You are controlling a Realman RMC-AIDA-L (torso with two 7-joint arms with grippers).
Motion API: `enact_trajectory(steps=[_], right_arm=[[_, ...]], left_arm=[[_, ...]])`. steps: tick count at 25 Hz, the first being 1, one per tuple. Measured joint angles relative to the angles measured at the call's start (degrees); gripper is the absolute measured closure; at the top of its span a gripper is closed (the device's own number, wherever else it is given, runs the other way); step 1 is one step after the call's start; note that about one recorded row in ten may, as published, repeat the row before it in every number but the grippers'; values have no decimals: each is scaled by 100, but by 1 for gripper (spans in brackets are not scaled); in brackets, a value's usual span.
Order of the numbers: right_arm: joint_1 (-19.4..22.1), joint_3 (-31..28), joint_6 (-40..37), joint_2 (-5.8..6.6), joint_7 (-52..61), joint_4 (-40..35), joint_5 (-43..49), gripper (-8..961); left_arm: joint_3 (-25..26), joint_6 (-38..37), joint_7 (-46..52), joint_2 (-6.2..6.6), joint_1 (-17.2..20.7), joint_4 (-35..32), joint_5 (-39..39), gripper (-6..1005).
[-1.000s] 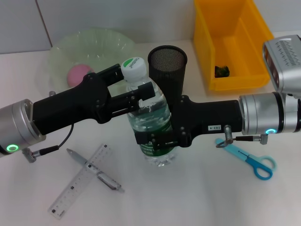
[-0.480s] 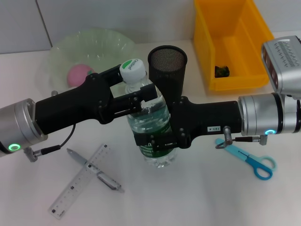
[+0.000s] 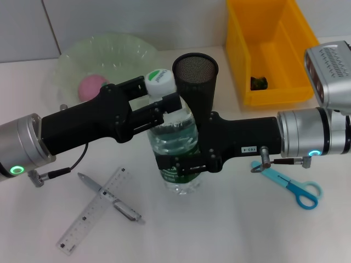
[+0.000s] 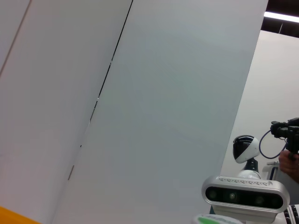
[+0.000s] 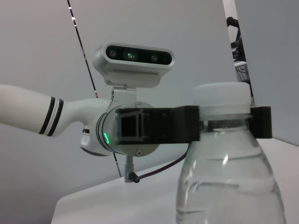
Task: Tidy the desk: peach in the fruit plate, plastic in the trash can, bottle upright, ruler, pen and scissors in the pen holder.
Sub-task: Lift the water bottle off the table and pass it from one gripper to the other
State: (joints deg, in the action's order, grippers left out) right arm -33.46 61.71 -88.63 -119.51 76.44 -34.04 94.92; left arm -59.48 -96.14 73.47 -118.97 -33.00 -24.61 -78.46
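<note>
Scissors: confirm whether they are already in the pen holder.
No, the scissors lie flat on the table, apart from the pen holder.

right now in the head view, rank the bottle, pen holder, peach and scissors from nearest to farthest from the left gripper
1. Bottle: the left gripper is open around its neck under the cap.
2. Pen holder: just beyond, toward the robot's right.
3. Peach: in the fruit plate, on the left.
4. Scissors: far right, under the right arm.
</note>
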Motion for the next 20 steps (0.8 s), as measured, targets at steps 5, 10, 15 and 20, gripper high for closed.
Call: enact_trajectory(steps=[5,10,15,20], right_arm=[[-8,-1,-1,0,-2,11,0,195],[-10,-1,5,1,2,12,1,195],[-23,-1,5,5,15,13,2,194],[-46,-1,-15,18,46,7,38,194]], left_arm=[[-1,11,34,6,-15,0,3,495],[-2,74,58,6,-22,18,5,520],[-1,74,61,22,-23,67,9,545],[-2,58,67,29,-22,71,-7,547]])
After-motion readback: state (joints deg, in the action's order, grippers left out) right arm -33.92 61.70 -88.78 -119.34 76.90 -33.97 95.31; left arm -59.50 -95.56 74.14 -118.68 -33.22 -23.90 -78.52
